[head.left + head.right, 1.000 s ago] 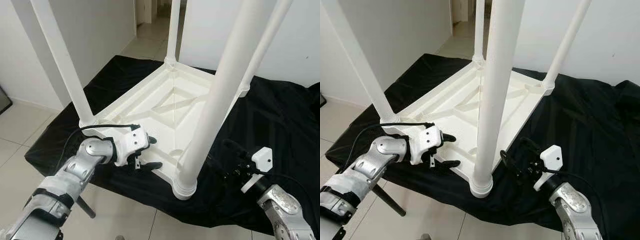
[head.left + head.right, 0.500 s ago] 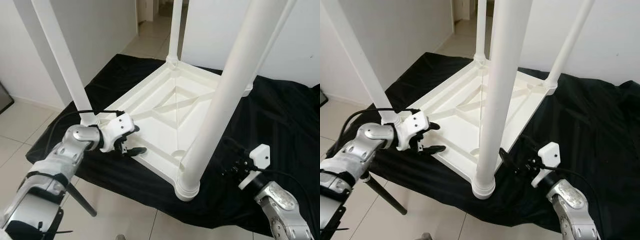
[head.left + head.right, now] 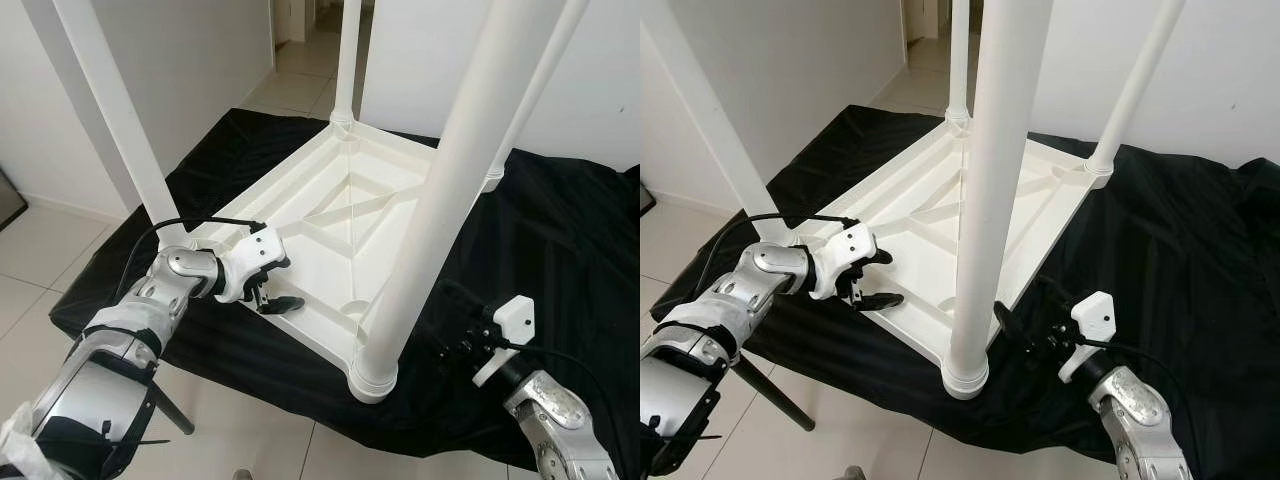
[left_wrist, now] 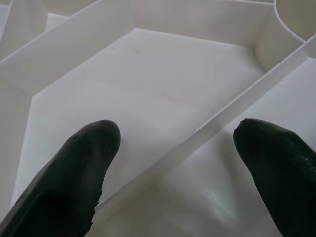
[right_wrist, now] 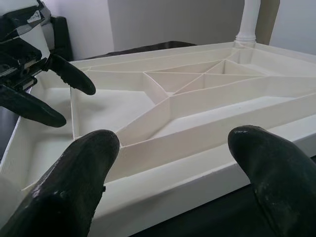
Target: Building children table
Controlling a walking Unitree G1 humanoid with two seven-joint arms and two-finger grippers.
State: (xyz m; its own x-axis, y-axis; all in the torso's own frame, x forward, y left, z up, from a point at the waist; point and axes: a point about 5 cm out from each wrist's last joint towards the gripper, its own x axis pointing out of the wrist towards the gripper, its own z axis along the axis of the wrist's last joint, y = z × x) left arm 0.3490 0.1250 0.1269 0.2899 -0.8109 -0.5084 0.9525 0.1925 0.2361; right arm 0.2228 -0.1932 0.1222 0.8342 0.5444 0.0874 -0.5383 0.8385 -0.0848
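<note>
A white children's table (image 3: 340, 215) lies upside down on a black cloth (image 3: 560, 230), its four legs pointing up. The nearest leg (image 3: 440, 190) rises thick in front of me from the near corner socket (image 3: 372, 378). My left gripper (image 3: 283, 284) is open at the table's near-left rim, both fingers over the panel inside it. In the left wrist view its fingers (image 4: 74, 187) straddle a white rib. My right gripper (image 3: 1020, 318) is open just right of the near corner. It faces the table's side rim (image 5: 197, 173), close to it but apart.
The cloth covers a low platform with tiled floor (image 3: 40, 260) in front and to the left. White walls (image 3: 200, 60) stand close on both sides and a hallway (image 3: 300, 40) opens behind. A dark rod (image 3: 170, 412) slants under my left arm.
My left gripper slid left along the near rim, then came a little way back to the right, staying open. The right gripper has hardly moved.
</note>
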